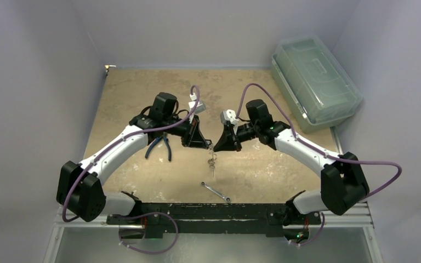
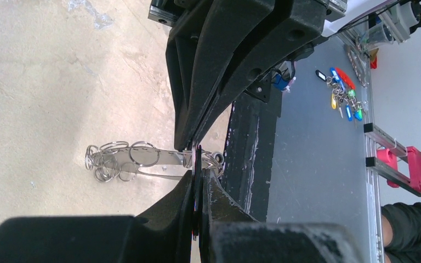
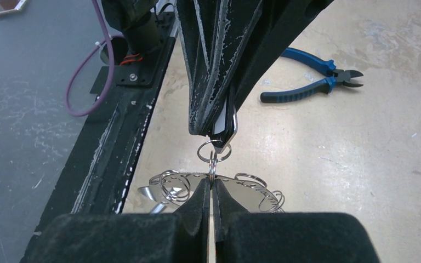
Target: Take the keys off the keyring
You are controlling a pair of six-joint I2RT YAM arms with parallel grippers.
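Note:
My two grippers meet tip to tip above the table's middle. The left gripper (image 1: 207, 143) (image 2: 200, 174) is shut on the keyring (image 2: 198, 164) (image 3: 228, 124), a thin white and dark strip seen edge-on. A small round ring (image 3: 214, 151) hangs from the keyring. My right gripper (image 1: 219, 146) (image 3: 212, 182) is shut on a split ring (image 3: 212, 166) linked to that round ring. The keys (image 1: 212, 162) (image 2: 121, 161) (image 3: 244, 192), a silvery cluster of flat metal and several loose rings, dangle just below both grippers.
Blue-handled pliers (image 1: 159, 147) (image 3: 312, 82) lie on the table under the left arm. A slim silver wrench (image 1: 216, 192) lies near the front edge. A clear lidded bin (image 1: 313, 81) stands at the back right. The black base rail (image 1: 208, 211) runs along the near edge.

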